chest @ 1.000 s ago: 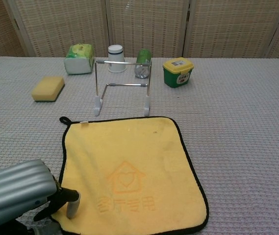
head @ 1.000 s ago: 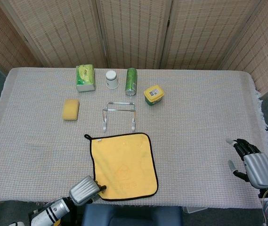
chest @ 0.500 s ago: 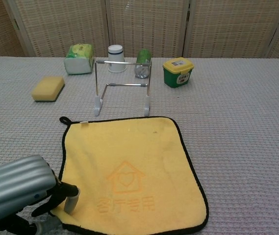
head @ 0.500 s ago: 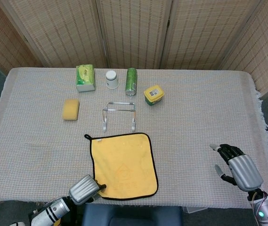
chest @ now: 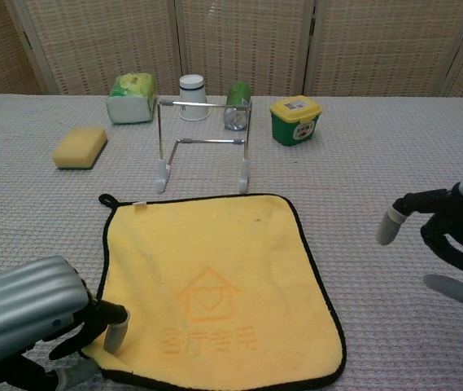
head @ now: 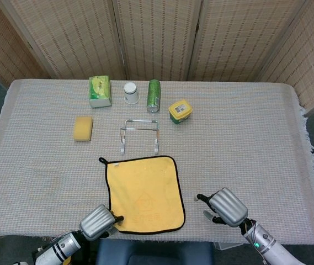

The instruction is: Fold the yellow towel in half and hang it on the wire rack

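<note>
Head and chest views of your workspace. The yellow towel (head: 144,193) lies flat and unfolded in the lower centre of the head frame, its black-edged border complete and its hanging loop at the upper left corner. Directly above it, apart from its top edge, stands the wire rack (head: 139,132), upright and bare. Your left hand (chest: 28,314) sits at the lower left of the chest frame; its fingertips (chest: 115,330) rest on the towel's near left corner, but whether they actually pinch the cloth cannot be told. Your right hand (head: 223,206) is at the lower right of the head frame, just right of the towel and not touching it; in the chest view its fingers (chest: 390,224) are spread apart and hold nothing.

Along the upper part of the table, left to right: a tissue pack (head: 100,90), a white cup (head: 131,93), a green can (head: 154,95) lying on its side, and a green tub (head: 180,110) with a yellow lid. A yellow sponge (head: 83,127) lies left of the rack. A grey woven cloth (head: 245,132) covers the table.
</note>
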Available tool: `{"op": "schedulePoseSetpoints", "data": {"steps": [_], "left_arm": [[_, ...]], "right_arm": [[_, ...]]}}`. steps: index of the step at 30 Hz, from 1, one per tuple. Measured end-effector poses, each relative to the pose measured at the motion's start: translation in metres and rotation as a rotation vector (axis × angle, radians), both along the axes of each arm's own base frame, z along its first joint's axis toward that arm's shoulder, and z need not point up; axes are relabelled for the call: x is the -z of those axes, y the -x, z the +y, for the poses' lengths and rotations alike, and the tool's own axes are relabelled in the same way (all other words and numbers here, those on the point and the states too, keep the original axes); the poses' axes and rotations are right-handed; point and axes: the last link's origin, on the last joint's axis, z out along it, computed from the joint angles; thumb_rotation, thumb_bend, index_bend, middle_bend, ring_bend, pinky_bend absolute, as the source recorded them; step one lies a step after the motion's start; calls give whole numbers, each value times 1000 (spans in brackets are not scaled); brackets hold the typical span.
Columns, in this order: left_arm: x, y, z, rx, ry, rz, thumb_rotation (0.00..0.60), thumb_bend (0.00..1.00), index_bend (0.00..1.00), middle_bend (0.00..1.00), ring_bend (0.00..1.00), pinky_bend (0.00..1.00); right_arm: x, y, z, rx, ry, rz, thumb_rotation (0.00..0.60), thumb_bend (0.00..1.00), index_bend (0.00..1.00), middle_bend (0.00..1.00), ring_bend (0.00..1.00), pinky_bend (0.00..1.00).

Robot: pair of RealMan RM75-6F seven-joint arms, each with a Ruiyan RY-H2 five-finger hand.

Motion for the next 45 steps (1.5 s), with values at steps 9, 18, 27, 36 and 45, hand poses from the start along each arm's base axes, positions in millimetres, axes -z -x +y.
{"op": "schedulePoseSetpoints", "data": {"steps": [9, 18, 27, 36, 45], "left_arm": [[-1, 2, 0, -8, -4, -10, 600, 469, 560, 831, 804, 935], [-1, 3, -2, -12, -5, -11, 600, 469, 558, 831, 805, 934], [-1, 5, -3, -18, -4, -13, 600, 469, 558, 831, 805, 935], [-2, 6, -3, -18, -9, -19, 600, 469, 558, 831, 805, 934], [-8, 8, -1, -29, -21, -32, 600, 469, 558, 831, 805, 934]], "right_arm": [[51, -23, -4, -93, -133, 82, 600, 244, 359, 868, 942, 1000], [74, -32, -1, -142, -178, 135, 600, 243, 361, 871, 948, 1000], [88, -28, 3, -163, -192, 182, 600, 261, 394, 871, 948, 1000], [99, -30, 4, -172, -180, 178, 600, 367, 474, 873, 948, 1000], [102, -38, -3, -157, -131, 117, 600, 449, 601, 880, 949, 1000]]}}
